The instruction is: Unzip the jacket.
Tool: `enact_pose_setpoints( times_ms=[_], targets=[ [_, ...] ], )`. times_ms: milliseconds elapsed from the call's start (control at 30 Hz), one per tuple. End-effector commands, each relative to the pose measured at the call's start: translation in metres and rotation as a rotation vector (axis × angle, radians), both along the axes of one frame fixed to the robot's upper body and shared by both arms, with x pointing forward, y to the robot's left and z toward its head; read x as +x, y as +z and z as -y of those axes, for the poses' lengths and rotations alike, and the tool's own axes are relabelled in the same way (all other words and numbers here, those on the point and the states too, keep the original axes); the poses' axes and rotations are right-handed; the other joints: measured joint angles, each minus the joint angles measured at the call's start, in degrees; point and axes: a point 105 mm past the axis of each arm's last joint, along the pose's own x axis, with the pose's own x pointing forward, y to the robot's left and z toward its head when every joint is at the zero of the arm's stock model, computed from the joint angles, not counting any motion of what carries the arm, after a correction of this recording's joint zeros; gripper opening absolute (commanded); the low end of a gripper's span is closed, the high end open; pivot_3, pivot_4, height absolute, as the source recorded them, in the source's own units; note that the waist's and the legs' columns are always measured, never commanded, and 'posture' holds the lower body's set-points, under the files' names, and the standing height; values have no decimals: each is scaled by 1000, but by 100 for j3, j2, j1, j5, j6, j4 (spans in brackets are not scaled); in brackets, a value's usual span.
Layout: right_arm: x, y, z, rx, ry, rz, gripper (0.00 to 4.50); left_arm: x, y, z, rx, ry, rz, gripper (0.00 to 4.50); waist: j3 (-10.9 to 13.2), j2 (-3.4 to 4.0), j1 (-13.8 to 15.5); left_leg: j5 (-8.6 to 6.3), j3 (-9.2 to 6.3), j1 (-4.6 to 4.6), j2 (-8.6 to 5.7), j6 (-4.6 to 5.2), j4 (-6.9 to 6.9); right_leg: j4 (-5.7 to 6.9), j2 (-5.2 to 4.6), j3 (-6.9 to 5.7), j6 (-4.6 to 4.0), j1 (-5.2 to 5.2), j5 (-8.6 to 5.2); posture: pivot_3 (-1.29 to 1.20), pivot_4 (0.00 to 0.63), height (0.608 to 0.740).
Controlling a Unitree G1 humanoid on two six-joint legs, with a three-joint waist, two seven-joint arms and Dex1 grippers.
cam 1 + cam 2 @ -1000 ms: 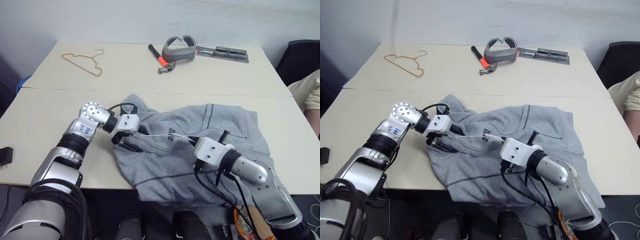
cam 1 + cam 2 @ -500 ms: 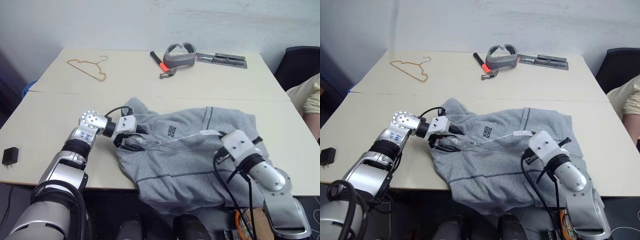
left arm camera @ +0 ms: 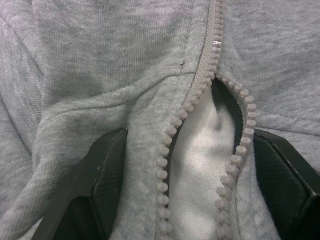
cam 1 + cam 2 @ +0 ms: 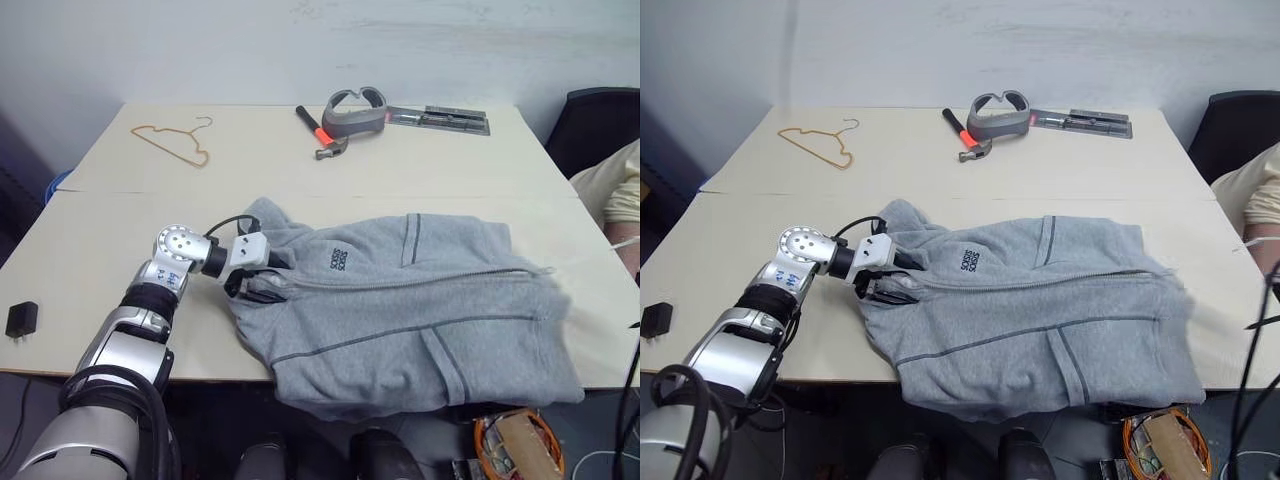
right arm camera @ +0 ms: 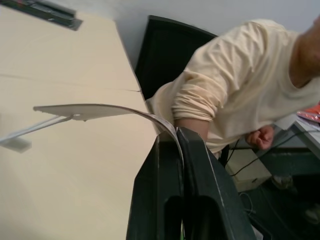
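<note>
Two sets of jaws are working: the left gripper (image 3: 192, 200), spread wide, is bracing the jacket (image 4: 420, 300) collar on the bench (image 4: 250, 150); the right gripper (image 5: 176, 137) is pinching a white strip (image 5: 95, 111).

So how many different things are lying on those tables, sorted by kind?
Clothing: 1, the jacket
Hangers: 1, the wire hanger
Tools: 1, the hammer
Headsets: 1, the grey headset
Metal trays: 1
Small black boxes: 1
Total: 6
</note>
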Motion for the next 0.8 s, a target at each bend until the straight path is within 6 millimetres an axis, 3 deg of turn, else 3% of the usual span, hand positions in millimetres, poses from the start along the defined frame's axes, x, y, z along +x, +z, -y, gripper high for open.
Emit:
enact_pose_setpoints(
  times_ms=[33, 200, 333, 400, 467, 600, 667, 800],
  targets=[
    [-12, 40, 37, -13, -102, 133, 63, -5, -26, -24, 98, 89, -62, 3590, 1, 10, -26, 1, 1, 0, 0, -1, -3, -1, 0, 1, 0, -1, 0, 0, 150, 740],
    [-9, 81, 55, -22, -104, 227, 63, -5, -26, -29, 96, 113, -51, 3590, 9, 32, -79, 3, 2, 0, 0, -3, -12, -9, 0, 3, 0, -3, 0, 0, 150, 740],
    [-1, 84, 53, -44, -51, 202, 63, -5, -24, -29, 86, 114, -43, 3590, 8, 33, -73, 5, -1, -2, 1, -6, -16, -14, 0, 2, 0, -3, 0, 0, 150, 740],
    [18, 61, 30, -84, 97, 66, 63, -5, -19, -26, 52, 112, -41, 3590, 8, 34, -84, 5, -2, -7, 1, -7, -16, -20, 0, 1, 2, -3, 1, 0, 150, 740],
    [37, 33, -6, -96, 297, -62, 63, -5, -7, -17, -38, 116, -74, 3590, 9, 33, -96, 5, -2, -7, 3, -7, -19, -22, 1, 2, 2, -3, 1, 0, 150, 740],
    [52, 1, -64, -116, 560, -207, 63, -13, 20, -4, -170, 94, -148, 3590, 19, 34, -131, 5, -3, -14, 8, -10, -20, -18, 6, 2, 2, -11, 1, 0, 150, 740],
    [53, -7, -82, -102, 657, -270, 440, -23, 35, -4, -212, 73, -187, 3590, 59, 40, -119, 6, -3, -23, 8, -13, -19, -18, 6, 1, 3, -18, 1, 0, 150, 740],
    [39, -5, -98, -139, 828, -404, 1623, -48, 64, -21, -231, 60, -234, 4399, 104, 18, -95, 21, -5, -51, 9, -47, -18, -25, 7, -1, 6, -42, -2, 0, 150, 740]
  ],
)
